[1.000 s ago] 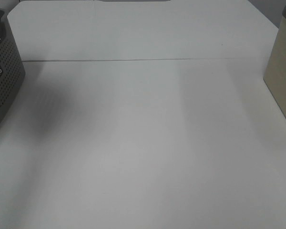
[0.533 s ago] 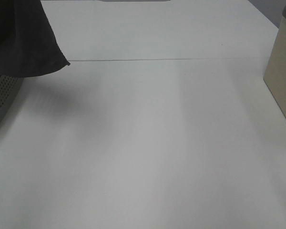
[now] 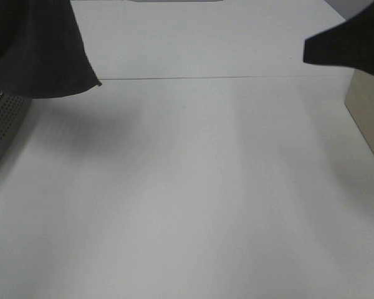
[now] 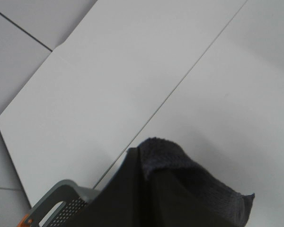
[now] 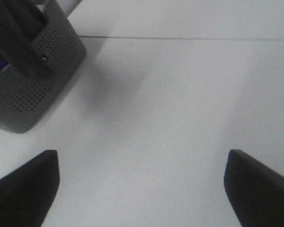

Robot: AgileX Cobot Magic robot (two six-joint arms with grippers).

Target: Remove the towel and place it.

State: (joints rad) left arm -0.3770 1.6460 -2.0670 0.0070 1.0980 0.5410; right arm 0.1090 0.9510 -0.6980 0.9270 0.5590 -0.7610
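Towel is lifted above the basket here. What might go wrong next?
1. The towel hangs over the grey basket; if a fold catches inside, pulling may drag or tip it.
2. The open right gripper looks close to the beige box in the high view and might clip it.
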